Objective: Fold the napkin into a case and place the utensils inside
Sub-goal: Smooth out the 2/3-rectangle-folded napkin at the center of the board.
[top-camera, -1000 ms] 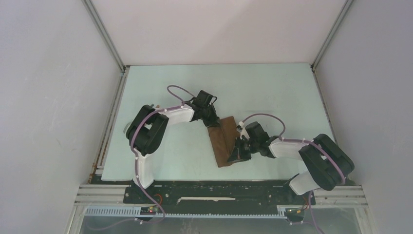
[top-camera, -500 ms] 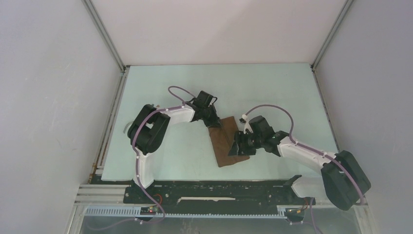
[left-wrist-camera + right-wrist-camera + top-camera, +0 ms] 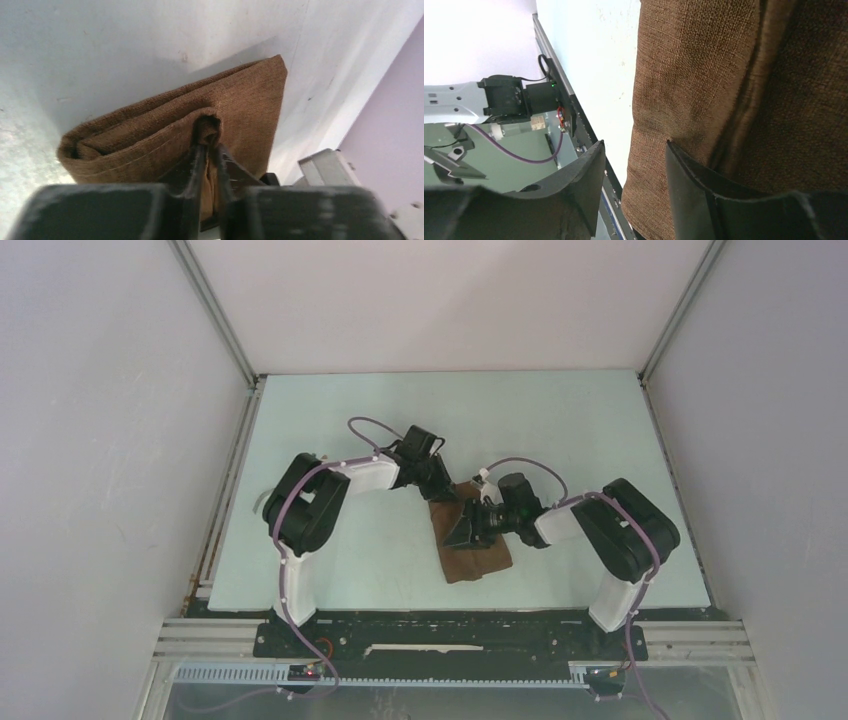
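Fixed camera looks down from high behind; both wrist cameras press close on the napkin (image 3: 476, 558) all three share.

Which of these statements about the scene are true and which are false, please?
1. The napkin lies folded into a compact rectangle on the table. True.
2. The left hand is open and clear of the cloth. False: it is closed, pinching a fold of the napkin.
3. The right hand has its fingers apart above the napkin's edge. True.
4. A fork lies on top of the napkin. False: no utensil shows in any view.
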Tool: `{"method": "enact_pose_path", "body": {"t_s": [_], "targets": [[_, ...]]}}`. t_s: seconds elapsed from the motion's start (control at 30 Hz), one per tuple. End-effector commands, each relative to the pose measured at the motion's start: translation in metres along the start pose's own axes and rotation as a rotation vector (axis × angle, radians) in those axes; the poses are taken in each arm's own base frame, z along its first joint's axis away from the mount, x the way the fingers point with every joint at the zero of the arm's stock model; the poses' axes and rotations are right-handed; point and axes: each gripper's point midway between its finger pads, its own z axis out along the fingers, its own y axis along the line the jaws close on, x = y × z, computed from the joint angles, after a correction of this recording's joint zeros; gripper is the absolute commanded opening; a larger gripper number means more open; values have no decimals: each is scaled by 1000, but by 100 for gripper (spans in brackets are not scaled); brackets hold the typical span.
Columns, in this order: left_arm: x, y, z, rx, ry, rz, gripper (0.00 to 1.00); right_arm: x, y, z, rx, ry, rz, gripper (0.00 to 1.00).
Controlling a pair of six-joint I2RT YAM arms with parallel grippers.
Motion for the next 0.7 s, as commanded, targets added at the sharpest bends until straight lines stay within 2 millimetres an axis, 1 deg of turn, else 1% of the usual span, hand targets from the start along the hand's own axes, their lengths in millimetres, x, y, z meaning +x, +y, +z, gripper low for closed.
{"method": "enact_pose_path", "body": {"t_s": [0.0,0.03,0.1,0.13,0.17,0.23,0.27,0.3,0.37,0.4,0.47,0.5,0.53,0.67], "targets": [[-9,-43,-24,142,10,98,33,-4,-8,1,-47,-35,5,55],[-12,-52,-35,164,-11,125,41,-3,-12,1,-46,-37,19,54],[-18,-73,-62,231,-58,191,50,-3,-15,0,-46,-47,39,53],[-20,-82,-74,270,-77,223,62,-4,-16,0,-46,-50,43,52],[-23,-89,-85,303,-98,250,69,-3,-18,0,-43,-50,47,52],[-28,-90,-97,334,-123,258,70,-4,-19,0,-40,-51,46,51],[-31,-84,-97,338,-126,241,66,-4,-20,-1,-37,-54,45,51],[-35,-77,-95,343,-124,210,60,-6,-20,-2,-38,-57,41,51],[-36,-63,-83,358,-96,162,41,-8,-19,-4,-40,-62,40,51],[-35,-60,-77,379,-81,151,27,-9,-19,-4,-41,-65,40,51],[-33,-57,-66,411,-50,131,7,-10,-19,-5,-41,-69,39,51],[-32,-57,-60,429,-38,128,1,-11,-18,-5,-45,-68,35,51],[-32,-56,-56,442,-32,125,0,-11,-18,-5,-45,-66,36,51],[-32,-46,-39,440,-22,100,0,-12,-18,-5,-37,-55,33,50]]}}
